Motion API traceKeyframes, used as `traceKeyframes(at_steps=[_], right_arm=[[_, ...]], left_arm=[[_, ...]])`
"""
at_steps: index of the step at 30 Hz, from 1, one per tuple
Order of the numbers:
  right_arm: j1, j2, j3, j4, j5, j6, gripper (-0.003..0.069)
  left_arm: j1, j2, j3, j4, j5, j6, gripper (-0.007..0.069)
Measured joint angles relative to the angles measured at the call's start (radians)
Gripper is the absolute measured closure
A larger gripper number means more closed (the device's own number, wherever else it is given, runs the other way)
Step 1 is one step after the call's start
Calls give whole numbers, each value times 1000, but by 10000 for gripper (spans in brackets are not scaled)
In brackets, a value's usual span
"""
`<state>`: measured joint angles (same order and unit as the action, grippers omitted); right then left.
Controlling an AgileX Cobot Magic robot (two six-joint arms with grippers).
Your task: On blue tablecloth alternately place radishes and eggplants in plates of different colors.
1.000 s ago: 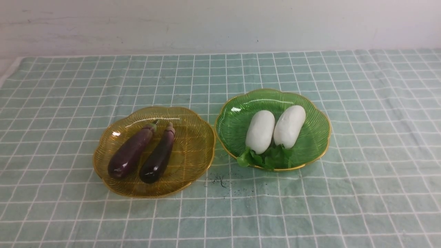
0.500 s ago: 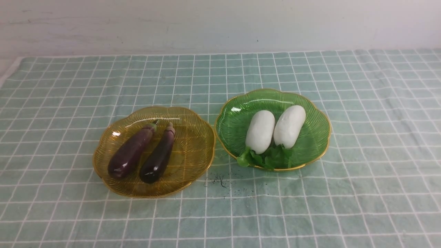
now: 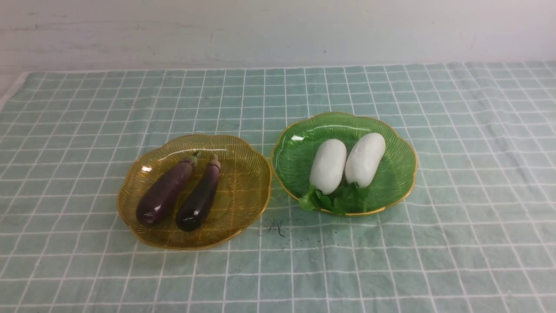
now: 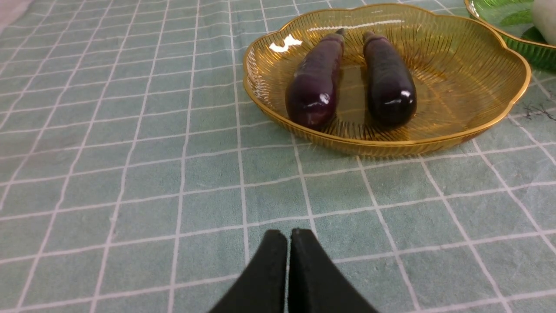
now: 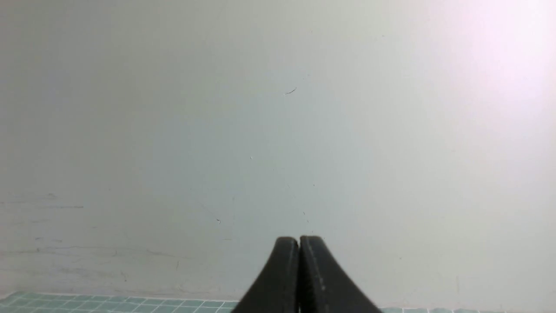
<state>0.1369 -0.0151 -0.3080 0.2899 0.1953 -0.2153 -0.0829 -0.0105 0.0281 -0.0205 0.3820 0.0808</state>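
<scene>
Two dark purple eggplants [image 3: 165, 191] [image 3: 200, 194] lie side by side in the amber-yellow plate [image 3: 243, 191] on the blue tablecloth [image 3: 456, 174]. To its right, two white radishes [image 3: 328, 165] [image 3: 365, 159] rest in the green plate [image 3: 295, 156], leaves toward me. In the left wrist view my left gripper [image 4: 289, 232] is shut and empty, low over the cloth, a short way in front of the amber plate [image 4: 478, 65] and its eggplants [image 4: 315, 82] [image 4: 388, 80]. My right gripper [image 5: 299, 239] is shut and empty, facing the wall. Neither gripper shows in the front view.
A pale wall [image 3: 278, 30] rises behind the cloth's far edge. A small dark smudge [image 3: 276, 227] marks the cloth between the two plates at the front. The cloth's left edge [image 3: 11, 93] shows at the back left.
</scene>
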Motion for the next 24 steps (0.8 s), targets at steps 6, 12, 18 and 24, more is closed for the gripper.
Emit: traceKeyframes(at_steps=[6, 12, 18, 24], right_arm=[[0, 0, 9, -26, 0, 3, 671], [0, 0, 57, -197, 0, 166, 671], [0, 0, 98, -369, 17, 330, 671], [-4, 0, 186, -480, 44, 409, 671]], left_arm=[[0, 0, 0, 0, 0, 0, 632], [0, 0, 0, 0, 0, 0, 632], [0, 0, 0, 0, 0, 0, 632], [0, 0, 0, 0, 0, 0, 632]])
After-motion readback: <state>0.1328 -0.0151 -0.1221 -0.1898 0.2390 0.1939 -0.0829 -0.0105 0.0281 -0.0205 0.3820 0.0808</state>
